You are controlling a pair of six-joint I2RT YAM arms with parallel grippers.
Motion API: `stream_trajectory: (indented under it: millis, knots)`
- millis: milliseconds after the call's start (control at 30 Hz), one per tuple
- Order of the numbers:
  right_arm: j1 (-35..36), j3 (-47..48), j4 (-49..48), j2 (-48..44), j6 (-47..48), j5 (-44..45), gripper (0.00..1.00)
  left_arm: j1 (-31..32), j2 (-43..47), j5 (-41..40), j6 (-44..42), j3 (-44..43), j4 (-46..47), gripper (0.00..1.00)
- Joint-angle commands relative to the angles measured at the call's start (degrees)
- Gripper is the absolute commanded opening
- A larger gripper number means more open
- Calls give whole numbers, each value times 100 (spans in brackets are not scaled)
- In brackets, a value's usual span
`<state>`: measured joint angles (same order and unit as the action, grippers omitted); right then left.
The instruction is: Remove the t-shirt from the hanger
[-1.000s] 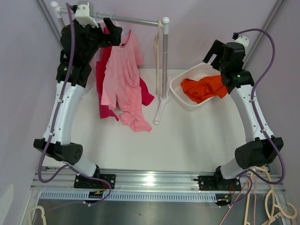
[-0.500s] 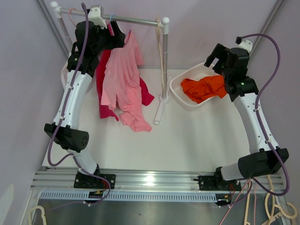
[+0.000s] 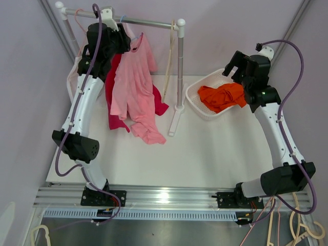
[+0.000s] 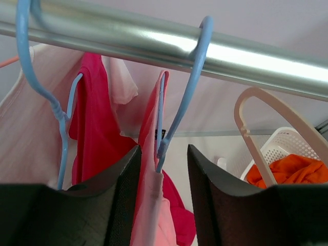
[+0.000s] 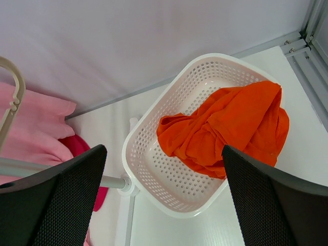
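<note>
The light pink t-shirt hangs from a blue hanger on the steel rail. My left gripper is up at the rail. In the left wrist view its jaws stand narrowly apart around the hanger's neck and the pink collar. The left finger touches the collar and a gap remains on the right side. My right gripper hovers wide open above the white basket, with nothing between its fingers.
A magenta shirt hangs on a second blue hanger just left of the pink one. A bare cream hanger hangs to the right, near the rack post. The basket holds an orange garment.
My left arm has come down at the rail and its jaws have narrowed from wide open around the hanger neck and collar. The right arm has shifted slightly, still open over the basket.
</note>
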<state>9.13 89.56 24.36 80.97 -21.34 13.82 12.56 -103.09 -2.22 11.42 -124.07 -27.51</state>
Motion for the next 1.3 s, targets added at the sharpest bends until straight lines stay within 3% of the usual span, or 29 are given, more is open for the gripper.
stream_trajectory:
  millis: [0, 100, 133, 200, 233, 267, 533, 700, 800, 933, 1067, 1267]
  knots:
    - [-7, -9, -212, -187, 43, 15, 100, -43, -176, -59, -79, -380, 105, 46]
    - [-7, -26, -212, -213, 51, 6, 99, -43, -291, -7, -79, -477, 53, 45]
    - [-7, -35, -212, -222, 43, 6, 99, -43, -299, -7, -79, -460, 79, 32]
    - [-7, -61, -239, -257, 51, -2, 99, -43, -317, -42, -70, -434, 123, 20]
    - [-7, -87, -239, -274, 69, -11, 99, -43, -326, -77, -70, -451, 158, 3]
    - [-7, -96, -247, -292, 69, -11, 100, -43, -343, -268, -9, -469, 184, 1]
    - [-7, -202, -265, -398, 95, -485, 100, 89, -221, -191, -69, -1102, 420, 1]
    - [273, -429, -501, -661, 445, -1541, 100, 545, 332, -1015, -544, -927, 720, 1]
    - [1072, -781, -974, -1257, 780, -1391, 100, 730, 736, -1586, -571, -733, 765, 1]
    - [2056, -924, -1013, -1655, 1009, -1970, 99, 1038, 1273, -3657, -212, -14, 415, 1]
    - [3372, -729, -599, -1339, 1255, -2594, 100, 1188, 1904, -4084, 298, 787, 88, 1]
    - [4290, -1423, -1616, -1031, 992, -3017, 100, 1477, 2582, -4444, 879, 2051, -176, 1]
